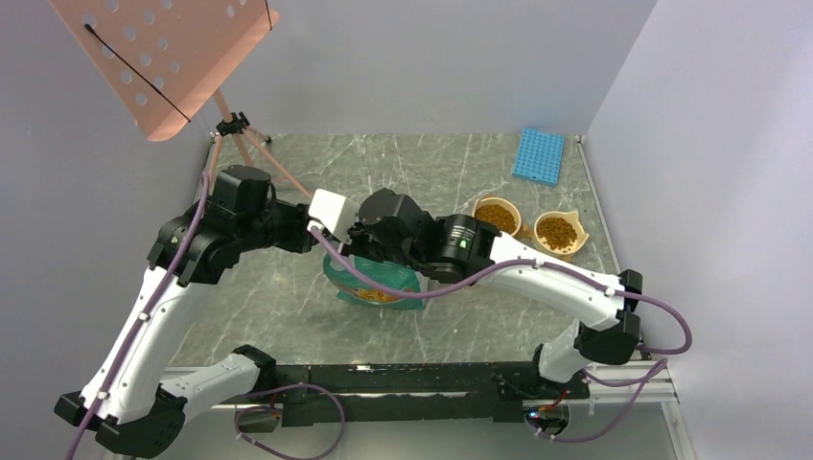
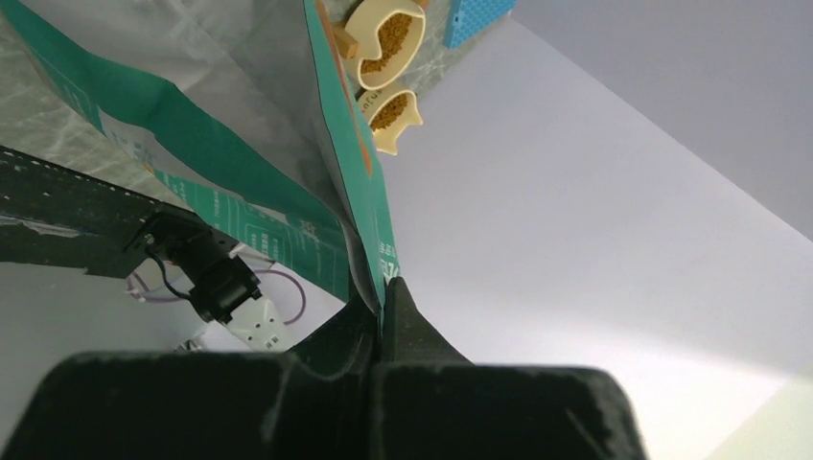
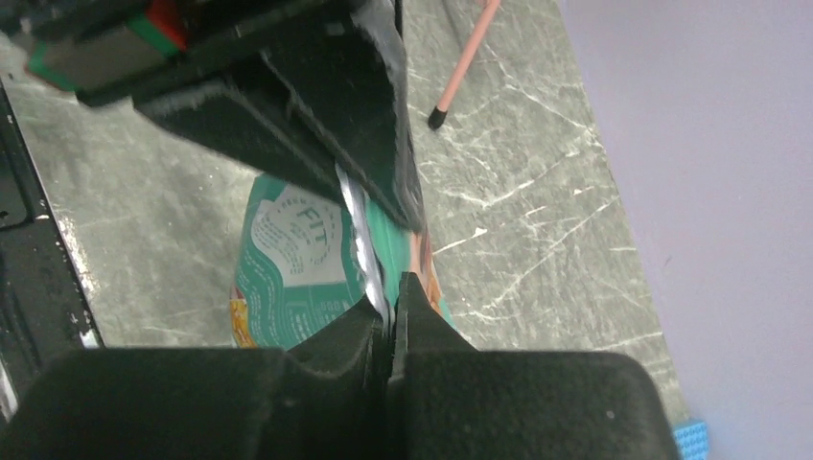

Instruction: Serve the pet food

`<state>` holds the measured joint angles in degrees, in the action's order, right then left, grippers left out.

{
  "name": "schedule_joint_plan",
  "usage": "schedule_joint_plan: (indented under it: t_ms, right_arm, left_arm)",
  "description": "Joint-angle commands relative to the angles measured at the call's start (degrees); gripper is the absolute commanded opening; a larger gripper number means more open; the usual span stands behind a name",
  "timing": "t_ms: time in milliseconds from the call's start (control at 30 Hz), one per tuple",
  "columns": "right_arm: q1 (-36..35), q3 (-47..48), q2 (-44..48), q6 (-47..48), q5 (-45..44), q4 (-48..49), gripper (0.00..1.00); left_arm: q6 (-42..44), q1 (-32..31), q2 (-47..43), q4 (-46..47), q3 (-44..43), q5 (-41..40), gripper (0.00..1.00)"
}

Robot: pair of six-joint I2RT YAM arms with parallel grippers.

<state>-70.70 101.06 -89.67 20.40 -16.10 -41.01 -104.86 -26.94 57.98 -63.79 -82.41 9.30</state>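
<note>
Both arms converge on the bag (image 1: pixel 376 286), which stands on the table (image 1: pixel 278 307) in front of the arm bases. The left gripper (image 2: pixel 383 309) is closed on the bag's upper edge: in the left wrist view its two fingers meet with the teal and silver film pinched between them, and the bag wall rises away from the fingertips. The right gripper (image 3: pixel 391 302) is closed on the same upper edge: in the right wrist view the silver seam runs straight into the closed fingers, and the printed teal face of the bag lies below them. In that view the left gripper's fingers also clamp the seam, just beyond the right gripper along the edge, so the two grips sit close together on one strip of film. In the top view the wrists of both arms cover the bag's top, and only its lower part shows beneath them. The pet food (image 1: pixel 497 217) is in two bowls well to the right of the bag and slightly farther from the arm bases. The round bowl (image 1: pixel 476 209) is the nearer of the two to the bag; the shaped bowl (image 1: pixel 561 253) stands just beside it, on the side away from the bag. Each holds a heap of brown kibble. Whether kibble shows inside the bag cannot be told. A blue rack (image 1: pixel 538 155) lies beyond the bowls, farther from the bag. A pink perforated board (image 1: pixel 168 57) on a tripod stands beyond the bag to the left.
</note>
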Motion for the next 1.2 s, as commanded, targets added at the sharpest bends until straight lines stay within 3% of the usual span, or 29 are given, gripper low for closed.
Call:
schedule_joint_plan:
  t_ms: [0, 100, 133, 433, 500, 533, 567, 767, 833, 867, 900, 1000, 1100, 1167]
  right_arm:
    - [1.46, -2.41, 7.48, -1.20, -6.66, -5.31, 0.09]
    - [1.79, -1.65, 6.66, -1.40, -7.11, -6.44, 0.08]
    - [1.79, -1.28, 6.40, -1.49, -7.26, -6.96, 0.00]
    - [4.50, -2.62, 9.23, -3.67, -6.24, -7.56, 0.00]
    - [4.89, -3.35, 9.60, -3.61, -7.05, -7.87, 0.11]
    - [5.01, -3.79, 9.99, -3.35, -6.96, -8.07, 0.10]
    - [5.16, -4.07, 10.27, -3.19, -6.59, -8.41, 0.00]
    - [5.95, -5.09, 13.19, -4.02, -5.25, -8.31, 0.00]
    - [6.40, -5.52, 13.78, -4.79, -5.79, -8.46, 0.10]
    - [6.54, -6.01, 14.08, -4.62, -5.74, -8.66, 0.09]
    - [6.58, -6.59, 14.37, -4.44, -6.00, -8.79, 0.00]
    - [6.71, -7.06, 15.24, -3.22, -2.22, -10.57, 0.00]
    - [6.73, -8.15, 17.15, -4.88, -4.50, -8.58, 0.00]
    - [6.80, -8.59, 17.72, -4.96, -5.54, -8.23, 0.18]
  left_arm:
    - [1.72, 3.53, -1.01, -3.01, -4.25, -5.50, 0.00]
    - [1.67, 3.61, -0.89, -3.28, -4.40, -5.42, 0.00]
    - [1.63, 3.57, -0.95, -3.40, -4.42, -5.63, 0.00]
    - [0.92, 3.82, -1.99, -3.60, -3.49, -5.55, 0.00]
    - [0.56, 3.99, -2.47, -3.38, -3.14, -5.56, 0.00]
    - [0.45, 4.00, -2.60, -3.20, -3.11, -5.54, 0.00]
    - [0.49, 4.06, -2.60, -3.30, -3.17, -5.58, 0.00]
    - [0.54, 4.26, -2.34, -3.39, -3.85, -5.58, 0.00]
    - [0.61, 4.33, -2.18, -3.88, -4.25, -5.84, 0.00]
    - [0.62, 4.35, -2.05, -4.04, -4.37, -5.76, 0.00]
    - [0.51, 4.35, -2.00, -4.06, -4.42, -5.65, 0.00]
    - [0.44, 4.35, -1.95, -3.72, -4.29, -5.13, 0.00]
    - [0.53, 4.35, -1.85, -3.95, -4.50, -5.40, 0.00]
    - [0.53, 4.35, -1.81, -3.97, -4.56, -5.55, 0.00]
